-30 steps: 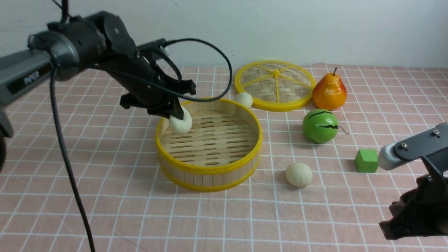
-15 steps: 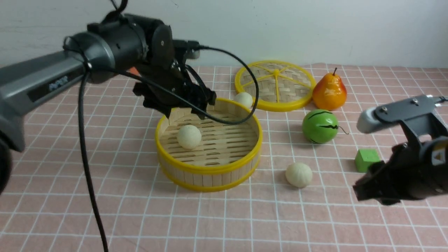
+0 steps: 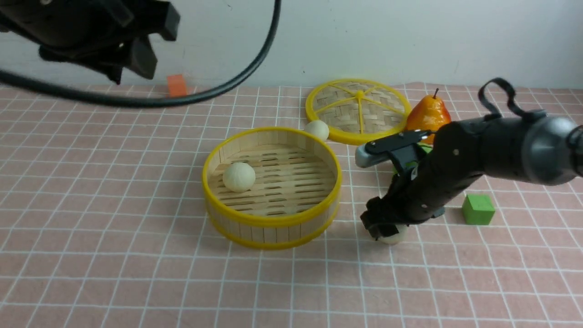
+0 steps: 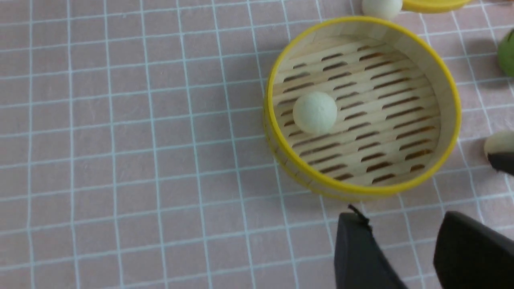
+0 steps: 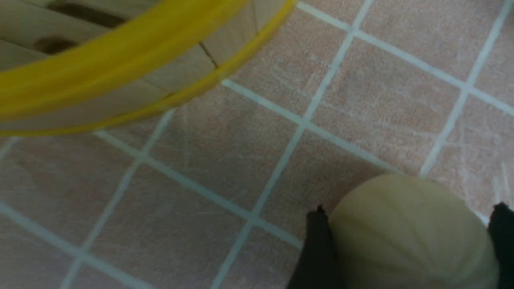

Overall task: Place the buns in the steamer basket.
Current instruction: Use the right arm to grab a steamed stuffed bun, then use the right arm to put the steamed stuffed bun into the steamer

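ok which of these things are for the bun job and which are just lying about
For the job:
- three buns
- steamer basket

Lying about:
- woven lid
- orange-red pear
- green striped ball
- green block
- orange block

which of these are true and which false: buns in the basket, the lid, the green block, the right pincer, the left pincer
1. Two buns are inside the steamer basket. False: only one bun is.
2. The woven lid lies off the basket. True.
3. The green block sits inside the basket. False: it is on the tiled surface.
4. The right pincer has its fingers on either side of a bun outside the basket. True.
5. The left pincer is holding a bun. False: its fingers are apart with nothing between them.
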Robot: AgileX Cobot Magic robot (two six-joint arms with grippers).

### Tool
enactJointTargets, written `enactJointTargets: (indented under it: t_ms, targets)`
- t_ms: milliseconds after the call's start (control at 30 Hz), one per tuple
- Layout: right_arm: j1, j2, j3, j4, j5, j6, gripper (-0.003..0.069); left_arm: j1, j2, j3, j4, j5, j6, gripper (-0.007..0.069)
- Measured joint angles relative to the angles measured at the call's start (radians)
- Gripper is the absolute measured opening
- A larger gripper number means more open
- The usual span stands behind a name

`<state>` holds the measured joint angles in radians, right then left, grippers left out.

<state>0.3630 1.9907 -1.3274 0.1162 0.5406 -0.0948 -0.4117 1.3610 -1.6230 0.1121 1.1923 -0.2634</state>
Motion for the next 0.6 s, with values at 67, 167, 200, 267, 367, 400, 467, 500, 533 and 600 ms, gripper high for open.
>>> enactJointTargets:
  t_ms: [67,167,200,267,367,400,467,500,533,600]
  targets:
    - [0.001,0.025,-0.035,-0.019,0.024,-0.001,0.0346,0.000,-0.071,0.103,0.017,-0.008,-0.016,0.0218]
    - [0.005,0.021,-0.092,-0.031,0.135,-0.002,0.0113,0.000,-0.199,0.279,0.082,-0.029,-0.069,0.0202]
    - [0.005,0.014,-0.118,-0.034,0.169,-0.003,0.0062,0.000,-0.237,0.341,0.110,-0.035,-0.094,0.0200]
    - [0.007,0.003,-0.148,-0.039,0.225,-0.011,0.0029,0.000,-0.283,0.419,0.139,-0.044,-0.130,0.0199]
    - [0.007,-0.043,-0.284,0.007,0.333,-0.055,0.0022,0.000,-0.406,0.658,0.225,-0.123,-0.255,0.0197]
    - [0.007,-0.044,-0.301,0.013,0.336,-0.058,0.0022,0.000,-0.412,0.671,0.232,-0.130,-0.261,0.0197]
    - [0.012,-0.044,-0.398,0.122,0.340,-0.126,0.0022,0.000,-0.482,0.820,0.254,-0.232,-0.324,0.0197]
    - [0.014,-0.040,-0.404,0.139,0.338,-0.138,0.0022,0.000,-0.487,0.829,0.254,-0.241,-0.327,0.0197]
    - [0.032,-0.017,-0.450,0.206,0.328,-0.190,0.0022,0.000,-0.521,0.904,0.259,-0.314,-0.348,0.0197]
    - [0.061,0.034,-0.489,0.275,0.294,-0.255,0.0022,0.000,-0.542,0.959,0.261,-0.381,-0.354,0.0197]
